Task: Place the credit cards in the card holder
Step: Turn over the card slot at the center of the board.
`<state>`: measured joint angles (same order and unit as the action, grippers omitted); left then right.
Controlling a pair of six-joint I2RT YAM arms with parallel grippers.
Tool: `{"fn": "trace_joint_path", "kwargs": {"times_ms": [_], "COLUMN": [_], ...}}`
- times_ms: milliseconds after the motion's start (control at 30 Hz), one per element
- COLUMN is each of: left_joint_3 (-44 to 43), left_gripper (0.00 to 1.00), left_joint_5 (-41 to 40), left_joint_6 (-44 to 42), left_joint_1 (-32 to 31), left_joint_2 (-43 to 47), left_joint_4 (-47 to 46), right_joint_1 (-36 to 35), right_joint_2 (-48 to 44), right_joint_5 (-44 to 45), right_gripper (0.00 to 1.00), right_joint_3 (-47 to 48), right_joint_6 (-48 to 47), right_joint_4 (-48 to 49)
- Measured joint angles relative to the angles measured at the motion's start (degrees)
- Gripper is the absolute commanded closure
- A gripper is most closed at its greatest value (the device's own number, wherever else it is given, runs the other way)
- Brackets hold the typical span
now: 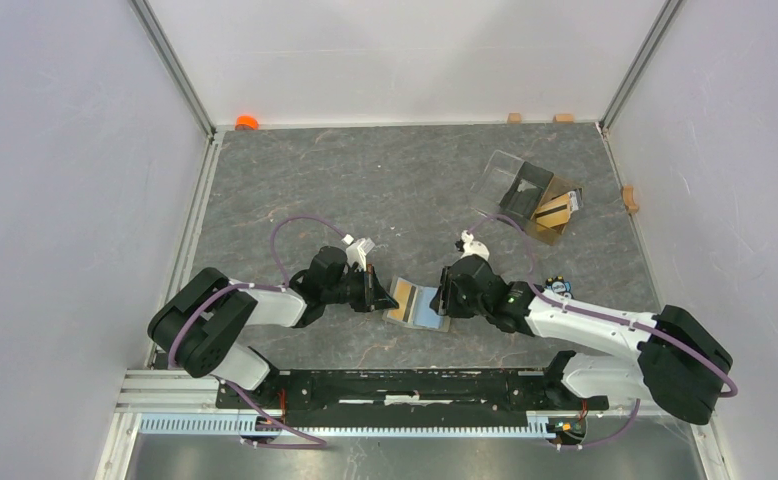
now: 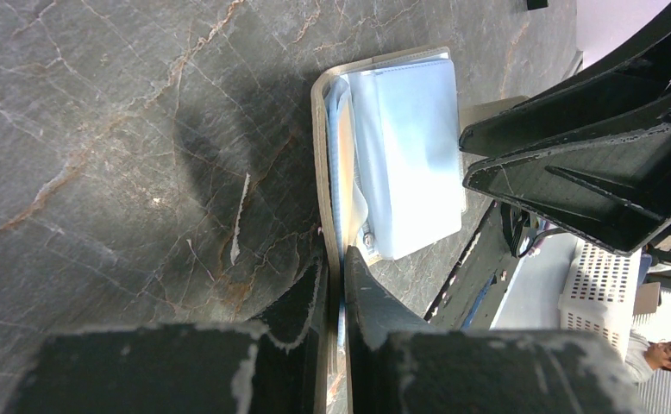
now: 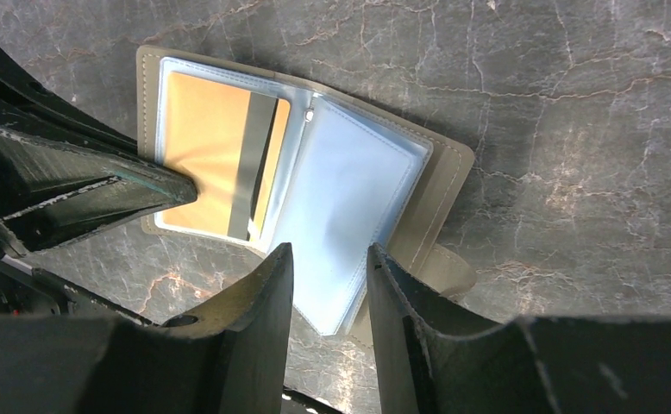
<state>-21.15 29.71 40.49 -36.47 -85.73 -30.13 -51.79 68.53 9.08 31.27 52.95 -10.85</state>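
The card holder (image 1: 417, 303) lies open on the table between my grippers, olive outside and pale blue-grey inside. In the right wrist view a tan-gold credit card (image 3: 207, 159) with a grey stripe sits in its left sleeve, and the tab flap (image 3: 448, 272) points to the lower right. My left gripper (image 2: 342, 259) is shut on the card holder's left edge (image 2: 325, 172); it also shows in the top view (image 1: 373, 290). My right gripper (image 3: 328, 254) is open and empty just above the right-hand blue page (image 3: 349, 207). Another tan card (image 1: 555, 210) lies in the clear box.
A clear plastic box (image 1: 523, 190) with a dark compartment stands at the back right. An orange object (image 1: 246, 122) lies in the back left corner. Small wooden blocks (image 1: 563, 117) sit along the back and right edges.
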Motion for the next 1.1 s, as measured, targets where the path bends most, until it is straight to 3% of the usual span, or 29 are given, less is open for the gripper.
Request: {"fn": "trace_joint_path", "kwargs": {"times_ms": [667,800,1100], "left_joint_3": [0.11,0.26,0.57], "left_gripper": [0.97,0.9,0.64], "left_joint_5": [0.0,-0.11,-2.86], "left_joint_6": [0.0,0.02,-0.22], "left_joint_1": [0.0,0.0,0.02], "left_joint_2": [0.09,0.63,6.27], "left_joint_4": [-0.04,0.15,4.83], "right_joint_1": [0.04,0.04,0.04], "right_joint_2": [3.78,4.96,7.65], "right_joint_5": [-1.88,-3.06,-6.01], "right_gripper": [0.6,0.6,0.56], "right_joint_3": [-1.18,-1.16,-0.74], "right_joint_6": [-0.68,-1.57,-3.41], "right_joint_4": [8.68,11.23,15.56]}}
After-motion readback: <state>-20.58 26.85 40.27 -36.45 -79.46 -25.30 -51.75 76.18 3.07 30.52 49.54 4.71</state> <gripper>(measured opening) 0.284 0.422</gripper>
